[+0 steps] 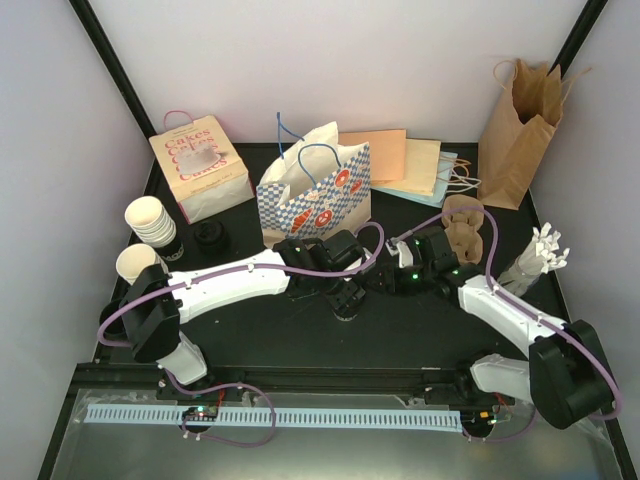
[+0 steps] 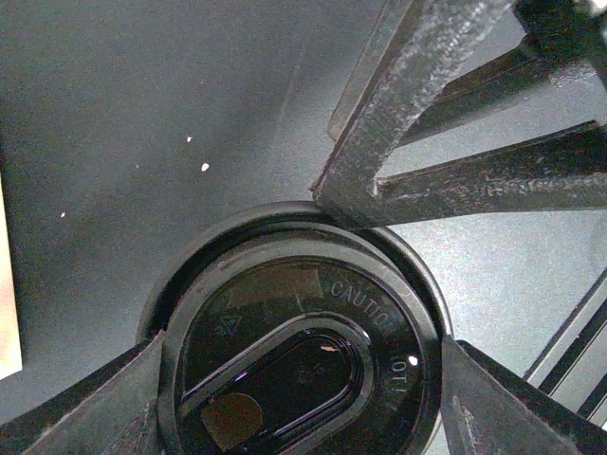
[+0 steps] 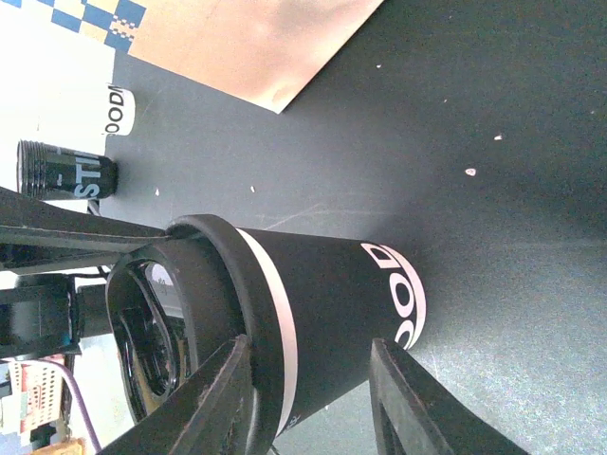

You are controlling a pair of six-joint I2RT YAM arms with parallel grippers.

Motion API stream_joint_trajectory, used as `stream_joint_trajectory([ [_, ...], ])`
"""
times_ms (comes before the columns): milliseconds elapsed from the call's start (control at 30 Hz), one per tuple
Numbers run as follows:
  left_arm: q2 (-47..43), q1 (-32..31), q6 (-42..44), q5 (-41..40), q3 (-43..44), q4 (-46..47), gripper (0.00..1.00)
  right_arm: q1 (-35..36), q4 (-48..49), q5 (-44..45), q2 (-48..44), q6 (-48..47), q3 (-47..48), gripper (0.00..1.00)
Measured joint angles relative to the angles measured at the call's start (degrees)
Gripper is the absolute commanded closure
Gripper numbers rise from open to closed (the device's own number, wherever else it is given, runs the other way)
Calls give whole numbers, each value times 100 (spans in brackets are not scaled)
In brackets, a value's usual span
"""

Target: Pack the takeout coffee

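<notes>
Pressing the lid (image 2: 303,313) down, left gripper (image 2: 302,365) clamped wide on its rim, risks tipping the black cup (image 3: 332,303) if right gripper (image 3: 311,349), half-open, grip unclear, isn't bracing it.

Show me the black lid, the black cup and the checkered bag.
black lid (image 2: 299,346): left wrist view, middle of its top.
black cup (image 3: 332,294): right wrist view, its side wall.
checkered bag (image 1: 315,205): top view, its front face.

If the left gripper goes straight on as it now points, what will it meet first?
The black lid on the cup, between the fingers of the left gripper; they may be touching its rim.
</notes>
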Motion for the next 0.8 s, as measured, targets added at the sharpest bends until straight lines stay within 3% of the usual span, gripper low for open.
stream_joint_trajectory([
  [800, 0, 4, 28, 39, 0, -9, 29, -46, 417, -389, 501, 57, 79, 62],
])
